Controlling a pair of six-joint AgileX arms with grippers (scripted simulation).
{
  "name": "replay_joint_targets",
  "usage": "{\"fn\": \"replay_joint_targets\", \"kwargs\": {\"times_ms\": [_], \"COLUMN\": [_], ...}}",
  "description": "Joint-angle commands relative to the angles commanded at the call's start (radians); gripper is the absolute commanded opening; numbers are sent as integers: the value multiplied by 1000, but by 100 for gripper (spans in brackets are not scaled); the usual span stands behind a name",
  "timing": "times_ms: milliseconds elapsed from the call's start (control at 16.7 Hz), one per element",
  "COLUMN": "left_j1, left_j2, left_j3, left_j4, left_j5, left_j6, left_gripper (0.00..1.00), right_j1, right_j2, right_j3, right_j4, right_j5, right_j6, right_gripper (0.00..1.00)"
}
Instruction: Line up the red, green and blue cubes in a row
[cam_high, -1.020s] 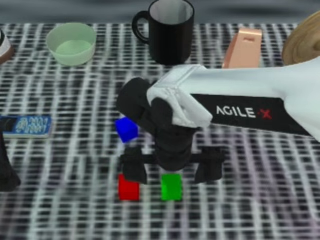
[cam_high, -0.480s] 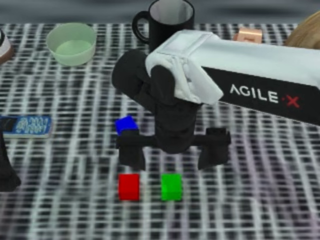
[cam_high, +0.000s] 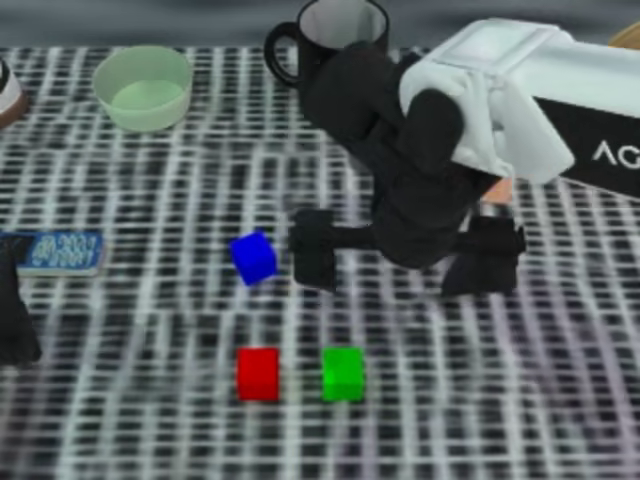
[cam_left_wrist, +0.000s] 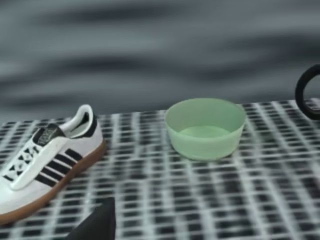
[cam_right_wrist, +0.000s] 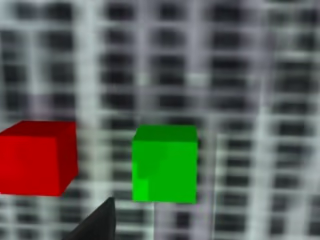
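The right gripper is wide open and empty. The blue cube sits just left of it; red cube and green cube lie below.

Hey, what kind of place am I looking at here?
Probably a simulated tabletop test scene, not a real room: a checked tablecloth holds unrelated props, a black mug, a sneaker and a green bowl, below a blurry grey backdrop.
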Motion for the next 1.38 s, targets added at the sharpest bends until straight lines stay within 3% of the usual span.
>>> {"fn": "replay_joint_targets", "kwargs": {"times_ms": [300, 600, 960, 1380], "left_j1": [-90, -197, -317, -400], "left_j2": [432, 1030, 1653, 2036], "left_j3": [381, 822, 1293, 1665], "left_j4": [-237, -536, -855, -1056], "left_j5": [-1, -3, -3, -1], "left_j6": [123, 273, 433, 545], "left_gripper": [100, 100, 100, 100], "right_j1": [-157, -344, -566, -733], "right_j2": [-375, -840, -1407, -1860], "right_j3": [-322, -720, -1178, -1506], "right_j4": [193, 433, 739, 1000], "right_j5": [24, 26, 0, -49], "right_j6": [-169, -371, -597, -757], "right_gripper": [100, 100, 100, 100]}}
